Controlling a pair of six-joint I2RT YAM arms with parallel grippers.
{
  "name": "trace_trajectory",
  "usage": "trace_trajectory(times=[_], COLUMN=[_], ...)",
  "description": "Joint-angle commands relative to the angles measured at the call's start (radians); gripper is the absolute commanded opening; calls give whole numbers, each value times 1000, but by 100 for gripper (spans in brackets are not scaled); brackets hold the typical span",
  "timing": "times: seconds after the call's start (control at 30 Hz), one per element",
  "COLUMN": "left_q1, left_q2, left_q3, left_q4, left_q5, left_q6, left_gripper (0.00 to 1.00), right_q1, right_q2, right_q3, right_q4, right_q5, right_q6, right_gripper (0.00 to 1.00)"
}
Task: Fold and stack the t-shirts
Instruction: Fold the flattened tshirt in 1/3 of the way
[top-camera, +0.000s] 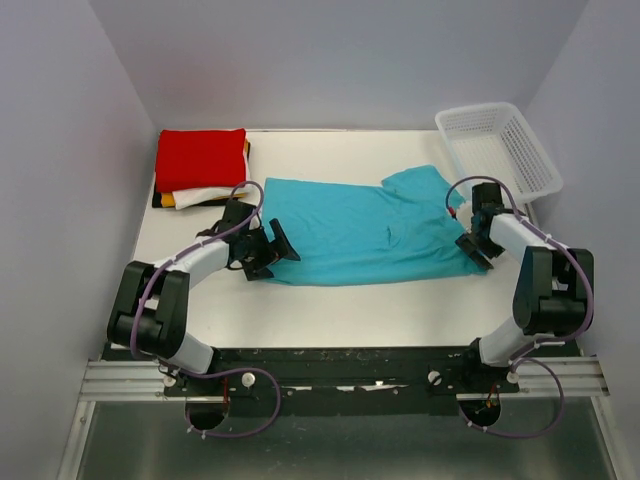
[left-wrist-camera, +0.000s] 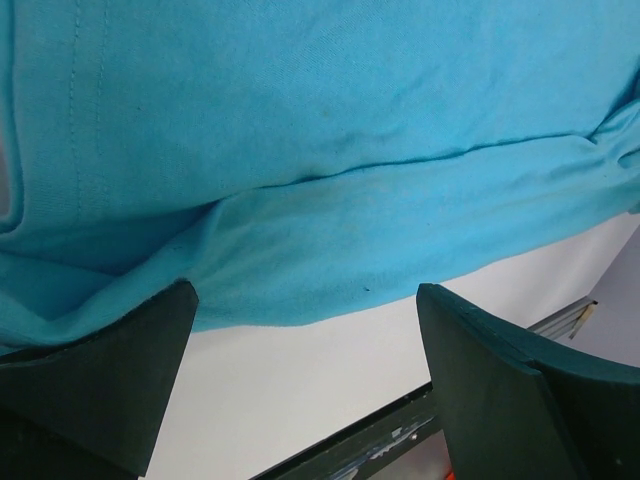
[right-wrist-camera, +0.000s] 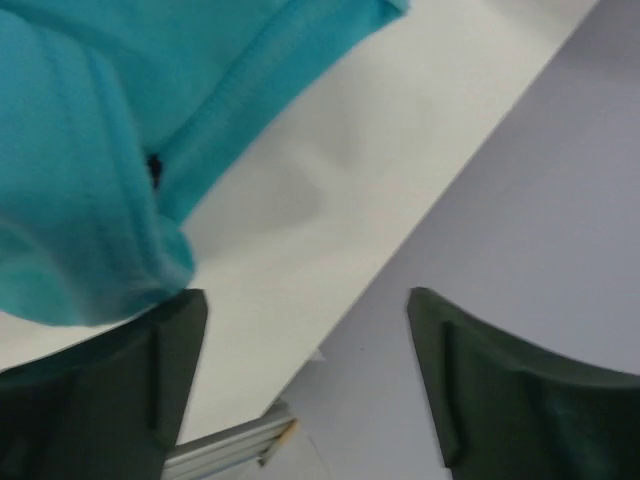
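Observation:
The turquoise-blue t-shirt (top-camera: 365, 232) lies spread flat across the middle of the table, partly folded along its near edge. It also fills the left wrist view (left-wrist-camera: 300, 150) and the upper left of the right wrist view (right-wrist-camera: 90, 170). My left gripper (top-camera: 270, 250) is open at the shirt's left end, its fingers (left-wrist-camera: 110, 380) empty just off the hem. My right gripper (top-camera: 478, 245) is open at the shirt's right end beside the sleeve, holding nothing. A stack of folded t-shirts sits at the back left: red (top-camera: 200, 158) on top, white, yellow-orange and black edges (top-camera: 190, 198) below.
A white plastic mesh basket (top-camera: 497, 147) stands at the back right corner. The table's right edge (right-wrist-camera: 430, 190) runs close to my right gripper, with the grey wall beyond. The black base rail (top-camera: 330, 365) lines the near edge.

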Motion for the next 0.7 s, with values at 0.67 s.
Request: trace_trajectory(times=[0.67], left_q1=[-80], left_q2=[-194], left_q3=[-32], left_q4=[-126], left_q5=[-177], left_q6=[-21], left_gripper=[99], right_q1=[-22], right_q2=[-568], right_q3=[-94], right_q4=[569], right_q5=[-610], right_q6=[1205], right_gripper=[100])
